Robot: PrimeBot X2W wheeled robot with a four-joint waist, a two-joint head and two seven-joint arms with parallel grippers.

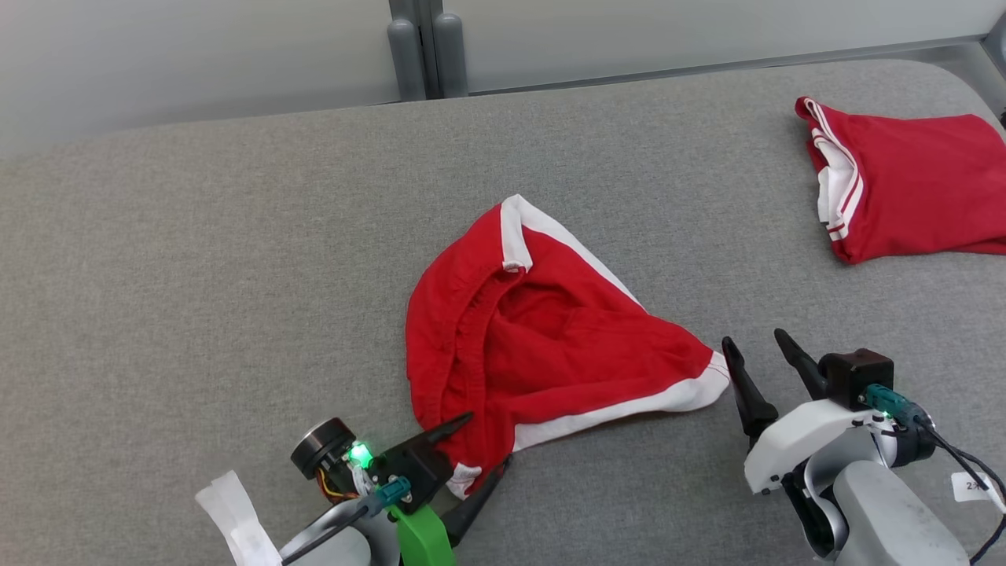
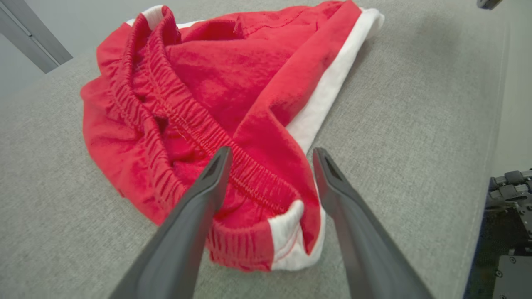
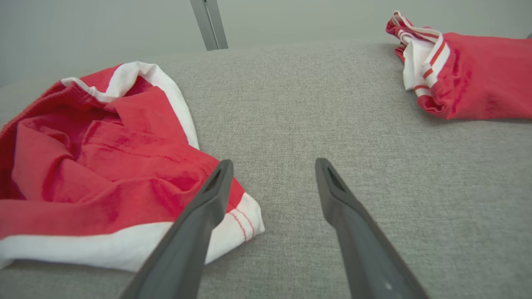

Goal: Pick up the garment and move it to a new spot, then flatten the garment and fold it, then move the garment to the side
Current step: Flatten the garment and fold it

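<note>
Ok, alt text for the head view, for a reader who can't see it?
Crumpled red shorts with white trim lie on a grey table. The open left gripper brackets their near corner; the open right gripper sits close beside their right tip. A folded red garment lies at far right.

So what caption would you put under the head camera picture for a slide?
Open left gripper brackets a corner of crumpled red shorts; open right gripper sits beside them.
</note>
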